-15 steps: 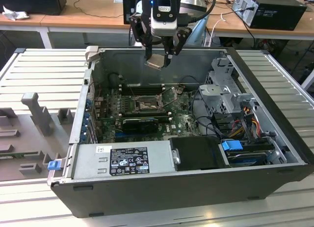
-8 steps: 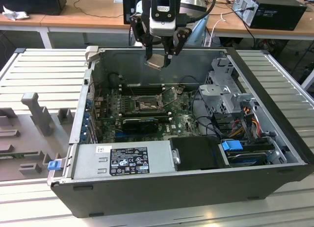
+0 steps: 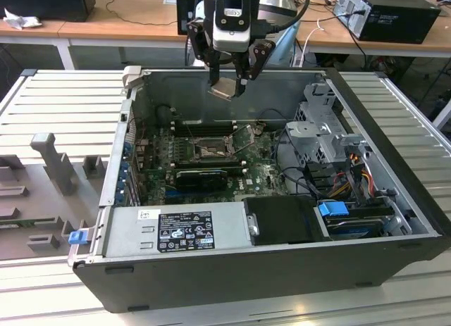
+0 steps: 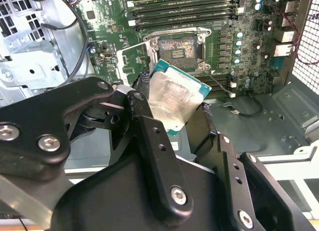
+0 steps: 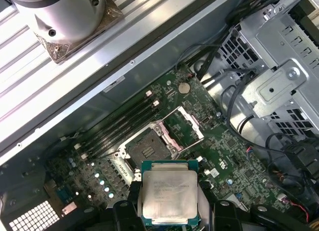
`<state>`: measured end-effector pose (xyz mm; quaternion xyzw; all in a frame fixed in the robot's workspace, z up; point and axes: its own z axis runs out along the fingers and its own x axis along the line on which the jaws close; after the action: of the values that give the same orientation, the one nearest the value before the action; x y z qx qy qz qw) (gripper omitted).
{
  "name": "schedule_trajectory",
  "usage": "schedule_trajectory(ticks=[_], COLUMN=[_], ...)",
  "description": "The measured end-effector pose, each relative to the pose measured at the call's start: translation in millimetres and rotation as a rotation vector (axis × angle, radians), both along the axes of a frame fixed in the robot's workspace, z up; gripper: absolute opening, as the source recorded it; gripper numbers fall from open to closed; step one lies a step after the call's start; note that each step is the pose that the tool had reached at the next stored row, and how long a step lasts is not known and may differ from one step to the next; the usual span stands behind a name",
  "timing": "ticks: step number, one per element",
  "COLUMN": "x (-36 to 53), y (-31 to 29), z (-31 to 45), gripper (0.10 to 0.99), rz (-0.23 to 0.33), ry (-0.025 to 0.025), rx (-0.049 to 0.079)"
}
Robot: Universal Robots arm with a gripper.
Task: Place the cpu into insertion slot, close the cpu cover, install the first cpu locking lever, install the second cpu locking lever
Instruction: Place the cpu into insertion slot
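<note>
**Exterior view.** The gripper (image 3: 227,86) hangs at upper centre of the frame, over the open case (image 3: 282,270). Its fingers are set wide around the cpu (image 3: 224,91). The chip is held tilted, in the air, well above the motherboard (image 3: 264,174). The insertion slot (image 3: 209,148) lies at mid-frame, lower than the gripper and slightly toward the exterior view's left. A power supply (image 3: 176,231) fills the near edge of the case, and a drive cage (image 3: 317,129) stands on the exterior view's right. The case rests on a slatted table (image 3: 63,101).

**Second wrist view.** One of the black fingers (image 4: 143,89) presses against an edge of the cpu (image 4: 174,99), whose silver-grey top faces the camera. The slot (image 4: 180,49) shows a bare contact field inside its metal rim and is apart from the chip. Beyond it run the long memory slots (image 4: 184,6).

**First wrist view.** The cpu (image 5: 168,196) sits clamped between the fingers of the gripper (image 5: 169,205). The slot (image 5: 146,148) is uncovered. The cpu cover (image 5: 193,123) is swung open beside it, hinged at the slot's edge.
</note>
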<state>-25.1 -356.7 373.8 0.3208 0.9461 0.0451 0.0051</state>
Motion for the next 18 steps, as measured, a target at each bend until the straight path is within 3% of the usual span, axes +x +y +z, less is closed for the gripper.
schedule_trajectory(ticks=[18], x=[0.0], y=[0.0], z=[0.0], gripper=[0.533], rz=[-0.077], ry=[0.0], rx=[0.0])
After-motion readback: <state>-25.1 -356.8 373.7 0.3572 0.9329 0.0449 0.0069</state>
